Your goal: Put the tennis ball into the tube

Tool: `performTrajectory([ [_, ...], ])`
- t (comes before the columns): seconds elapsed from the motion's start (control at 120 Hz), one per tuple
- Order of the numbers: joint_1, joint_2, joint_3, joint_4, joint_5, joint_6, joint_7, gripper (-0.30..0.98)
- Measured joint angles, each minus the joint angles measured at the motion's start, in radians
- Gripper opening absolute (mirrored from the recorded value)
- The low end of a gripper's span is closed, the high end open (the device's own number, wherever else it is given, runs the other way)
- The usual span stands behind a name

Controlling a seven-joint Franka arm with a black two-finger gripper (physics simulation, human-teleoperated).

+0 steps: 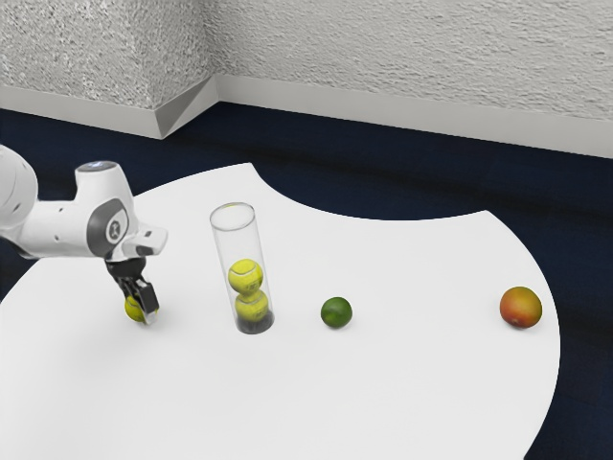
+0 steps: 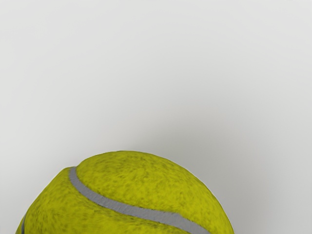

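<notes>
Felt of bright yellow, crossed by a grey seam, covers the loose tennis ball (image 1: 132, 309) which we must put into the tall clear tube (image 1: 236, 244). This ball is at our black gripper (image 1: 143, 310), low at the smooth white table (image 1: 402, 383) and outside of the tube; whether it touches the table, we cannot say. Whether our gripper is apart or is clamped on the ball, we also cannot tell, because the ball is partly hidden behind it.

We expect the ball to be light, hollow and springy, firm but giving a little under pressure. The fuzzy cover should hold well, so it is not very slippery, and we do not fear to break it. The best hold, we think, is across its widest part, from two opposite sides; if we take it too high, the round surface may push it away and it may roll.

The tube stands apart from the ball, with two yellow balls (image 1: 245, 276) one on the other inside, and free room above them. In our judgement the step now is to secure the hold, then to lift higher than the open rim. The opening looks only a bit wider than a ball, so we should centre carefully, or we may tip the tube.
</notes>
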Motion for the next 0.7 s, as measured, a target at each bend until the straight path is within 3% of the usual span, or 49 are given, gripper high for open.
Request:
performTrajectory([
  [0.142,0.010,0.004,0.001,0.003,-0.007,0.003,0.012,0.66],
  [0.342,0.011,0.005,-0.001,0.005,-0.006,0.008,0.019,0.32],
  [0.442,0.011,0.002,-0.002,0.006,0.002,0.011,0.014,0.28],
  [0.7,0.011,-0.151,-0.053,0.004,0.020,-0.026,-0.005,0.11],
])
